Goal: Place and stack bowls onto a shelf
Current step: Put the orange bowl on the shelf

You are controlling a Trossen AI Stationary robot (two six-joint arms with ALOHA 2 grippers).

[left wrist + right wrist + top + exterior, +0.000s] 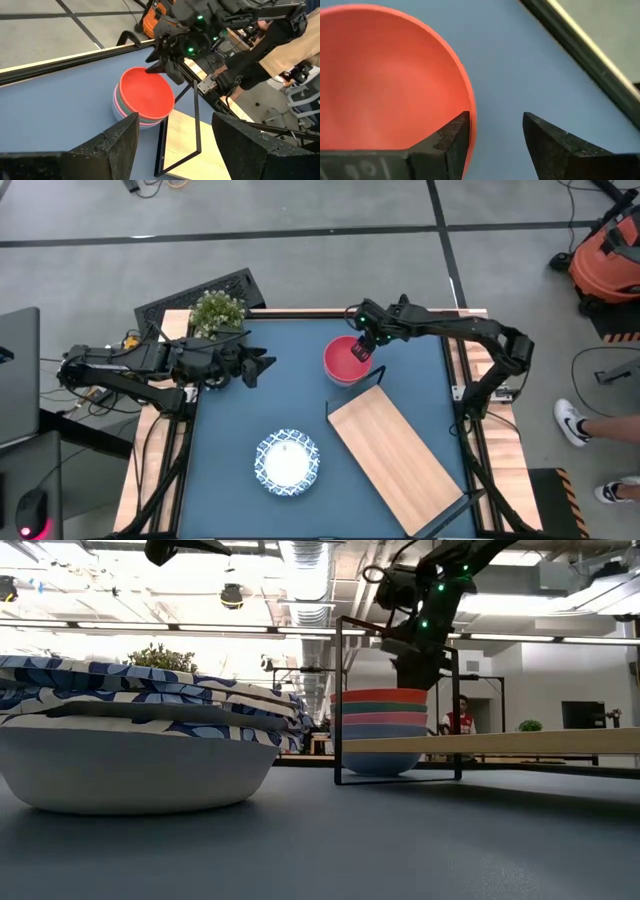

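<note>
Nearest the low camera we see a stack of wide, shallow patterned bowls (140, 755), blue flowers on white over a plain pale underside, nested one in another; from above only the top one shows, sitting near the front of the blue surface (240, 500), and we cannot count the ones below it. Just beside it lies the shelf (395, 462), a long light-wood board set at an angle, smooth and flat, with a thin black wire frame (398, 700) standing at its far end. Past that frame stands the stack of plain bowls (144, 101): a red one on top, then green, pink and pale blue rims below, each mostly hidden inside the next. They rest on the surface, touching or almost touching the frame, not on the board. The right tool (362, 350) hangs at the far rim of the red bowl (385, 80), its dark fingers (451, 142) parted, with the rim at one finger's edge; it grips nothing. The left tool (258, 367) waits partly open over the left side, near a potted plant (217, 311). Far behind, a person is too small to make out.
</note>
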